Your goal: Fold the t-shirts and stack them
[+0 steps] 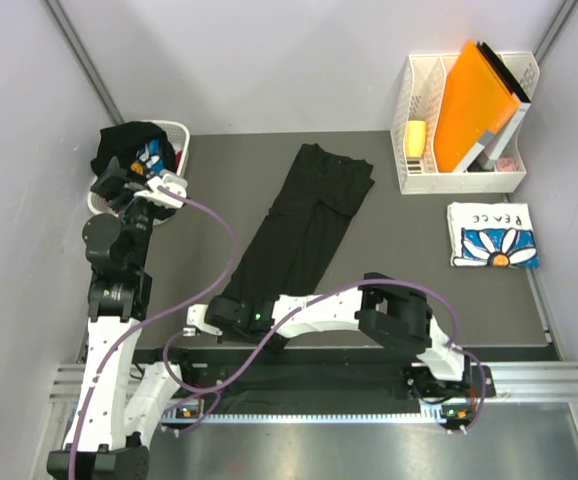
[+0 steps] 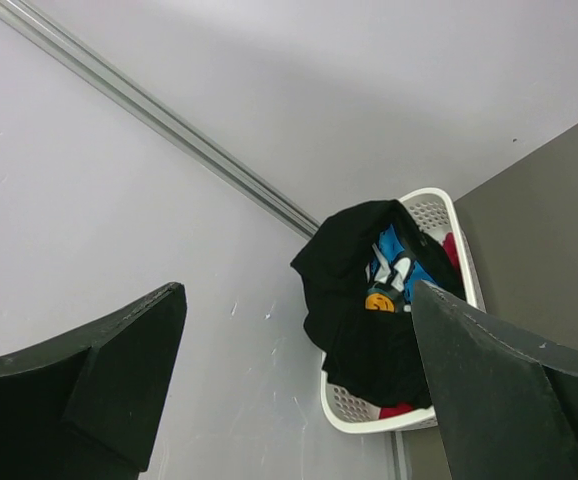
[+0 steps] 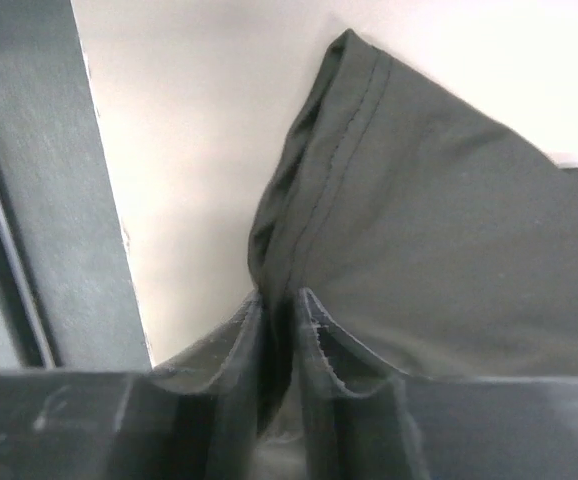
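This looks like a robotics lab test cell, not a home. Plain pale walls (image 1: 269,60) framed by bare metal struts (image 1: 84,55) box in a dark grey table (image 1: 419,290). At six o'clock a ribbed aluminium rail (image 1: 529,375) carries the left arm (image 1: 119,295) and the right arm (image 1: 394,315), both trailing loose purple cables (image 1: 231,240). The household things read as staged props: a white laundry basket (image 1: 179,135) at ten o'clock, a desk organizer (image 1: 419,180) holding an orange folder (image 1: 474,100) at two o'clock, a pair of black trousers mid-table and a folded white t-shirt (image 1: 492,235) at three o'clock.
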`<control>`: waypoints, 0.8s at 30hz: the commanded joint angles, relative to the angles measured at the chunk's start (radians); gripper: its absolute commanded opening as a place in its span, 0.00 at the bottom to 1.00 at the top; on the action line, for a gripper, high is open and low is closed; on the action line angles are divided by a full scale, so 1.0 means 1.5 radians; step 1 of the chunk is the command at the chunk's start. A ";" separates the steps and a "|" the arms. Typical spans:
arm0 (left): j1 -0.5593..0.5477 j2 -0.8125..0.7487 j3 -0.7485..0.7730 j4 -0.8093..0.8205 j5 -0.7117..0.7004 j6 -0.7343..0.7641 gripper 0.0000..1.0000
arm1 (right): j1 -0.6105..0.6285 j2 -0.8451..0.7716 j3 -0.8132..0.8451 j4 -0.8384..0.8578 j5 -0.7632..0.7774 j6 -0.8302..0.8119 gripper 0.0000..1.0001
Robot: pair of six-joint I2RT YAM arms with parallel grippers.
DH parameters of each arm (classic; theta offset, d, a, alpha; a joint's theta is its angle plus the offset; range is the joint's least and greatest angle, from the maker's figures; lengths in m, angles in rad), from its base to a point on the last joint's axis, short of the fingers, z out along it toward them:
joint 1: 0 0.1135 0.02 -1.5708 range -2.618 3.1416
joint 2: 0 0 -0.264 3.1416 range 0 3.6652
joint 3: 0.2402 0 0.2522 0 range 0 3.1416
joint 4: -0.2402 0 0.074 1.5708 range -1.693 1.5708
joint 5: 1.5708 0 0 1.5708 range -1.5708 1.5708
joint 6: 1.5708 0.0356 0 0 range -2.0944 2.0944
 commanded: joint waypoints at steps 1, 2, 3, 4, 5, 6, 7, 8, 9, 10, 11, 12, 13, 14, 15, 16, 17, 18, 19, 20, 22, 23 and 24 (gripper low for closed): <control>0.001 0.005 0.011 0.056 -0.001 0.006 0.99 | -0.008 -0.027 -0.051 -0.031 -0.022 -0.005 0.00; 0.002 0.007 0.011 0.057 -0.001 0.007 0.99 | -0.010 -0.033 -0.055 -0.030 -0.028 -0.009 0.00; 0.002 0.008 0.011 0.057 0.000 0.007 0.99 | -0.009 -0.045 -0.061 -0.031 -0.036 -0.013 0.00; 0.002 0.008 0.011 0.059 0.000 0.007 0.99 | -0.009 -0.051 -0.062 -0.034 -0.043 -0.020 0.00; 0.001 0.009 0.011 0.060 0.001 0.008 0.99 | -0.010 -0.057 -0.063 -0.037 -0.055 -0.029 0.00; 0.001 0.010 0.011 0.059 0.001 0.007 0.99 | -0.011 -0.065 -0.061 -0.049 -0.070 -0.037 0.00; 0.002 0.011 0.011 0.060 0.002 0.006 0.99 | -0.014 -0.069 -0.057 -0.060 -0.083 -0.048 0.00; 0.001 0.012 0.010 0.065 0.003 0.005 0.99 | -0.018 -0.073 -0.052 -0.070 -0.100 -0.055 0.00; 0.002 0.016 0.010 0.064 0.004 0.003 0.99 | -0.020 -0.082 -0.051 -0.085 -0.117 -0.063 0.00; 0.002 0.017 0.010 0.065 0.005 0.002 0.99 | -0.028 -0.089 -0.050 -0.095 -0.131 -0.082 0.00; 0.002 0.017 0.010 0.067 0.010 0.001 0.99 | -0.032 -0.095 -0.049 -0.104 -0.154 -0.090 0.00; 0.002 0.021 0.009 0.069 0.012 -0.001 0.98 | -0.036 -0.108 -0.051 -0.116 -0.168 -0.102 0.00; 0.001 0.023 0.009 0.071 0.013 -0.002 0.98 | -0.046 -0.114 -0.052 -0.126 -0.185 -0.114 0.00; 0.002 0.025 0.009 0.073 0.016 -0.004 0.98 | -0.050 -0.122 -0.057 -0.133 -0.194 -0.119 0.00; 0.002 0.031 0.009 0.079 0.018 -0.009 0.98 | -0.053 -0.132 -0.062 -0.139 -0.201 -0.130 0.00; 0.002 0.034 0.009 0.082 0.020 -0.010 0.98 | -0.061 -0.140 -0.066 -0.147 -0.217 -0.139 0.00; 0.002 0.036 0.011 0.085 0.022 -0.012 0.98 | -0.065 -0.147 -0.078 -0.149 -0.230 -0.141 0.00; 0.002 0.042 0.013 0.088 0.025 -0.015 0.98 | -0.067 -0.161 -0.083 -0.151 -0.237 -0.147 0.00; 0.002 0.044 0.017 0.090 0.027 -0.012 0.98 | -0.072 -0.168 -0.087 -0.153 -0.251 -0.152 0.00; 0.002 0.047 0.018 0.093 0.028 -0.012 0.98 | -0.074 -0.173 -0.095 -0.152 -0.263 -0.154 0.00; 0.001 0.054 0.023 0.100 0.029 -0.013 0.98 | -0.075 -0.180 -0.094 -0.158 -0.280 -0.165 0.00; 0.001 0.056 0.024 0.102 0.030 -0.014 0.98 | -0.075 -0.183 -0.090 -0.158 -0.284 -0.167 0.00; 0.001 0.061 0.027 0.103 0.032 -0.017 0.98 | -0.075 -0.179 -0.085 -0.154 -0.285 -0.167 0.00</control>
